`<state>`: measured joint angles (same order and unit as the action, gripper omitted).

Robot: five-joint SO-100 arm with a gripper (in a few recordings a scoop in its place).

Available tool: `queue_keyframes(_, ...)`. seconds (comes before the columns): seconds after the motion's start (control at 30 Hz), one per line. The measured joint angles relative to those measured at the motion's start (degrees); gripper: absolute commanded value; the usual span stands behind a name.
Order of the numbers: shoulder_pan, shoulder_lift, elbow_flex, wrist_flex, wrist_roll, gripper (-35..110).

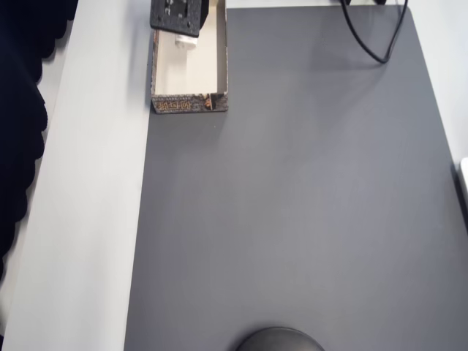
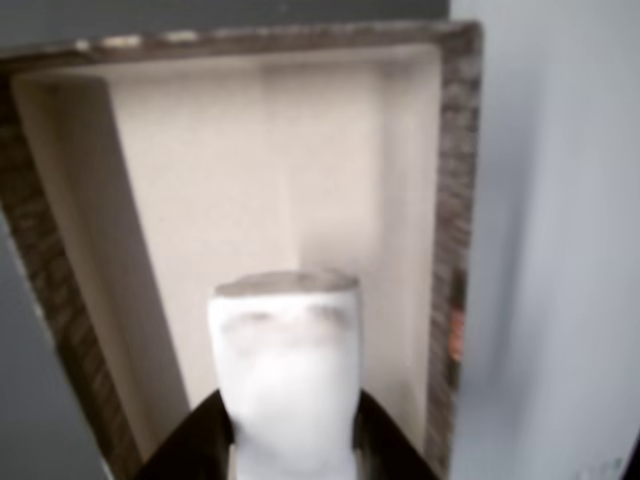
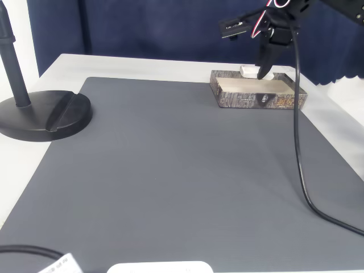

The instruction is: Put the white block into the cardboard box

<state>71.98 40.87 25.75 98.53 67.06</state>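
Observation:
The cardboard box (image 1: 189, 104) stands at the top left corner of the grey mat, long and shallow, with a cream inside and mottled brown outer walls. My gripper (image 1: 183, 35) hangs over its far end, shut on the small white block (image 1: 185, 41). In the wrist view the white block (image 2: 288, 380) sits between the two dark fingers (image 2: 385, 440), just above the floor of the cardboard box (image 2: 455, 200). From the fixed view the white block (image 3: 248, 71) is at rim height of the cardboard box (image 3: 256, 100), beside my gripper (image 3: 257, 71).
A grey mat (image 1: 292, 219) covers most of the table. A black stand base (image 3: 45, 116) with a pole sits at the left. A black cable (image 3: 298, 170) trails from the arm down the right side. A white object (image 3: 159, 267) lies at the front edge.

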Motion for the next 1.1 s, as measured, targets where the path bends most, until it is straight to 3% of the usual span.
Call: queue_keyframes(1.1, -1.2, -11.1, -7.6, 0.0, 1.8, -2)
